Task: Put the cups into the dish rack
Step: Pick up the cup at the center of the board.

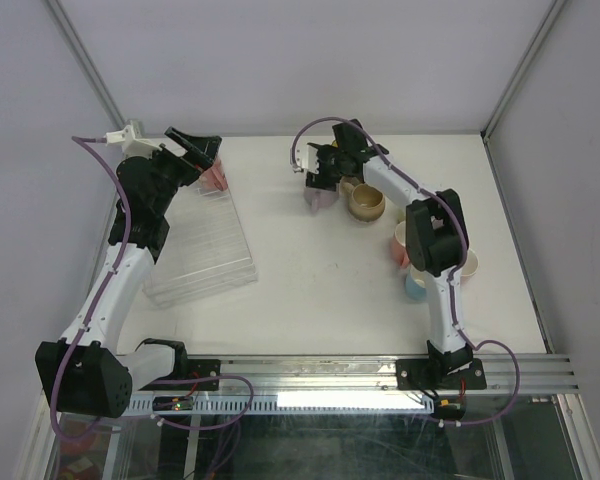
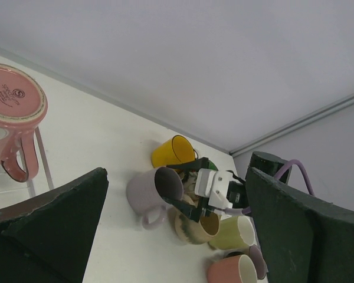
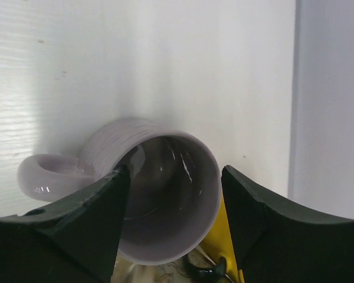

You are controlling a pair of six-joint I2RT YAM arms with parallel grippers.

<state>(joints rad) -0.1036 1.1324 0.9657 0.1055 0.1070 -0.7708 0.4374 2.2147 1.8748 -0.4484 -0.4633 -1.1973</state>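
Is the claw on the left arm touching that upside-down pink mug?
Apart. The left wrist view shows the pink mug clear of the open left gripper, with table visible between mug and nearest finger.

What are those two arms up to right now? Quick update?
Left gripper open beside upturned pink ceramic mug in clear plastic rack. Right gripper straddling tipped lilac ribbed mug, grip unconfirmed. Yellow mug close beside.

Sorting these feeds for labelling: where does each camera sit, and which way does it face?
Top external: above and behind, looking down on the table; both arms show whole.
Left wrist: looks across the table through the open left gripper at the cups.
Right wrist: looks down through the right gripper at the lilac cup.
Shared: all three show the lilac cup.
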